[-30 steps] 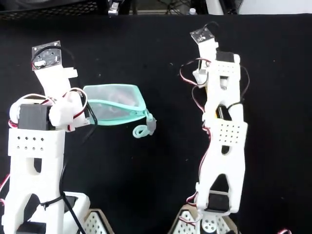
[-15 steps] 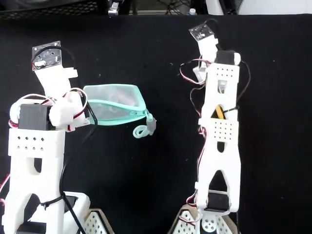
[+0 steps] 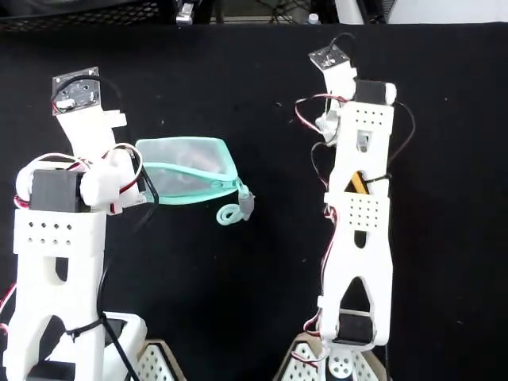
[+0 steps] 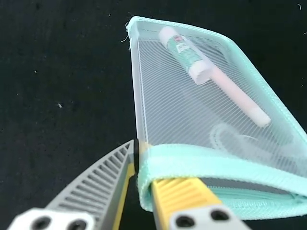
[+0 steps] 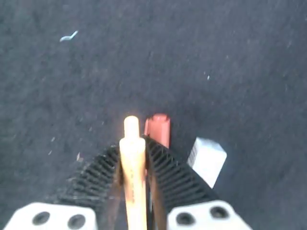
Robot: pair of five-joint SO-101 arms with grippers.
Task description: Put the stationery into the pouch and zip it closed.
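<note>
Pouch [image 3: 186, 171]: mint mesh, off table [image 3: 262, 278], corner clamped in left pincer [image 4: 140, 162]; glue stick [image 4: 184, 52] and pen [image 4: 240, 98] inside. Right pincer [image 5: 133, 151]: closed on pale pencil [image 5: 132, 139], well apart from pouch. Risk: pencil pivots in narrow grip, snags pouch mouth, tugs corner free.

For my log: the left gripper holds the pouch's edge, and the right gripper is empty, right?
No. The right gripper is shut on a pale pen, per the right wrist view. The left gripper does hold the pouch by its edge.
</note>
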